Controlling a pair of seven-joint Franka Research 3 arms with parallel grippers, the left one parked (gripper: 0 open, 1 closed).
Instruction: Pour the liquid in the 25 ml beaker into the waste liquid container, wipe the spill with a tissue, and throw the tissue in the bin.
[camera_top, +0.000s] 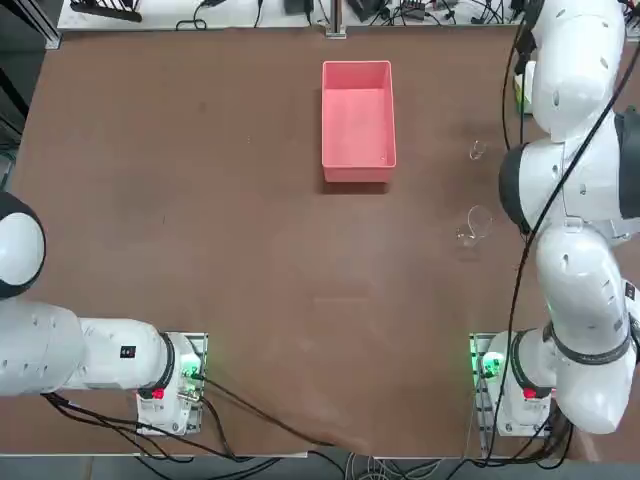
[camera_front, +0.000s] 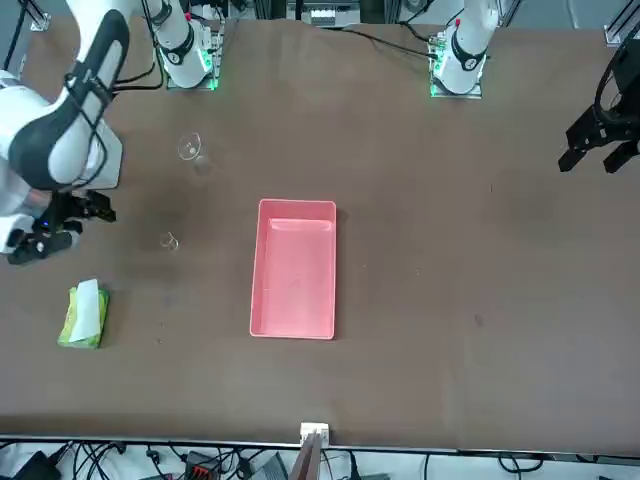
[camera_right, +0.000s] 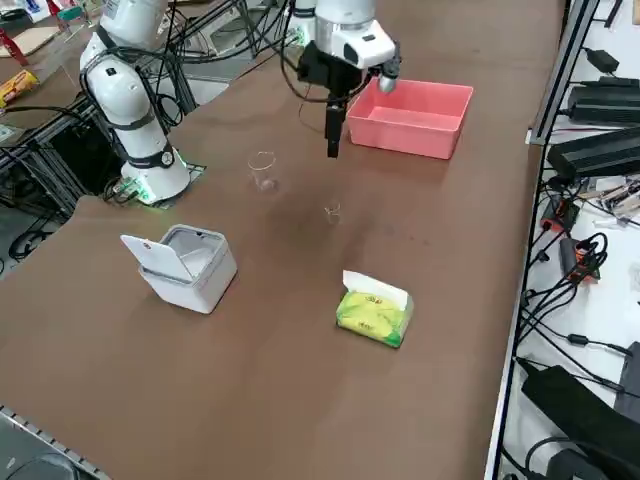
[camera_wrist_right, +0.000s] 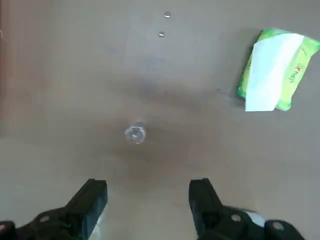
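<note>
I am watching a brown counter (camera_top: 200, 200) with a shallow pink rectangular plastic tray (camera_top: 358, 120) at its middle, and I place everything from that tray. The right arm's end effector (camera_right: 333, 146) hangs pointing straight down on the robot's right of the tray, above the counter. Its two black fingers (camera_wrist_right: 92, 200) are spread wide with nothing between them, a stance that suits coming down around something small. The thing it looks down on is the tiny clear glass beaker (camera_wrist_right: 135, 133), which I take for the 25 ml one. It stands upright and alone on the counter to the right of the tray, just ahead of the fingers. I cannot tell whether it holds liquid. A larger clear glass beaker (camera_right: 263, 168) stands right of the tray too, nearer the robot's base. It or the tray may be the waste container. Farther right of the tray lies a green tissue pack (camera_right: 375, 312) with a white sheet poking up, ready to pull. A small white bin (camera_right: 185, 265) with its lid tipped open sits well to the right as well. I see no loose tissue on the counter. Open fingers over a standing beaker fit either reaching for it or having just set it down.
</note>
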